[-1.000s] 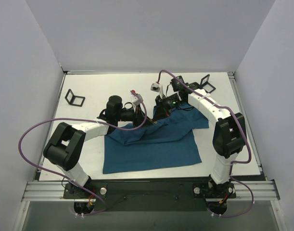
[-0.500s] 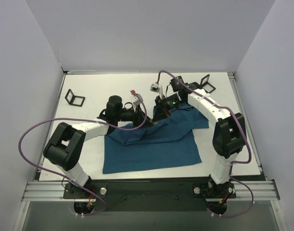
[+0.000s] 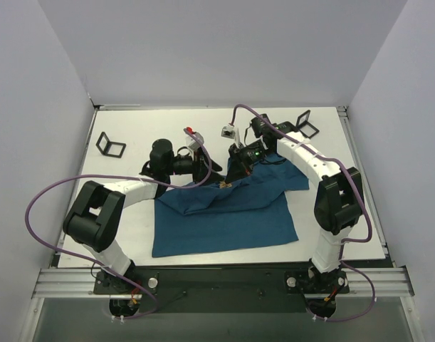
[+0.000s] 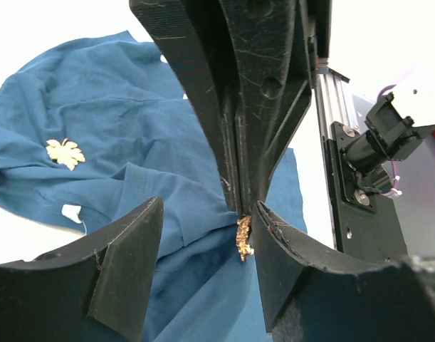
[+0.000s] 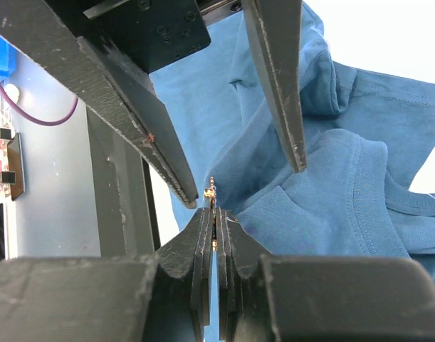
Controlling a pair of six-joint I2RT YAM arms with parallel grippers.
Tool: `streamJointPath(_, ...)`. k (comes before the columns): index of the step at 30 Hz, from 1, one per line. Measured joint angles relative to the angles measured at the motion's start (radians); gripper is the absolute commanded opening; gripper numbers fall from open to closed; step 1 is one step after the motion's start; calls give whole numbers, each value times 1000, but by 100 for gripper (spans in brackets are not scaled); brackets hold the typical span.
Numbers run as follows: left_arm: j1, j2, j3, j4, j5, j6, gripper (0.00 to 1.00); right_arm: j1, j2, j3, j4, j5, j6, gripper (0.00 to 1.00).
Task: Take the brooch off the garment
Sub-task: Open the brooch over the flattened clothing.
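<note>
The dark teal garment [image 3: 231,214] lies spread on the white table, bunched up at its far edge. The tiny gold brooch [image 4: 243,239] sits at the tips of my right gripper [image 5: 216,217], which is shut on it, with the cloth lying below the pinch. Gold also shows where the brooch [image 5: 212,191] pokes out above those shut fingers. My left gripper [image 4: 210,206] stands open around the same spot, one finger on each side, its right finger [image 4: 295,263] close beside the brooch. From above, both grippers meet at the brooch [image 3: 226,185].
A pale leaf-shaped logo [image 4: 65,152] and a white tag [image 4: 73,212] show on the shirt. Black square frames stand at the far left [image 3: 110,145] and far right [image 3: 306,125]. White walls close in three sides; a metal rail [image 3: 217,281] runs along the near edge.
My left gripper's jaws have spread apart, and its wrist has drawn back a little to the left. The right gripper has stayed shut in place.
</note>
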Motion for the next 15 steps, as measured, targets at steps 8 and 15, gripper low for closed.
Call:
streamJointPath(8, 0, 0, -3, 21, 10, -13, 64, 0, 0, 0, -1, 0, 0, 0)
streamJointPath(15, -5, 0, -3, 21, 10, -8, 64, 0, 0, 0, -2, 0, 0, 0)
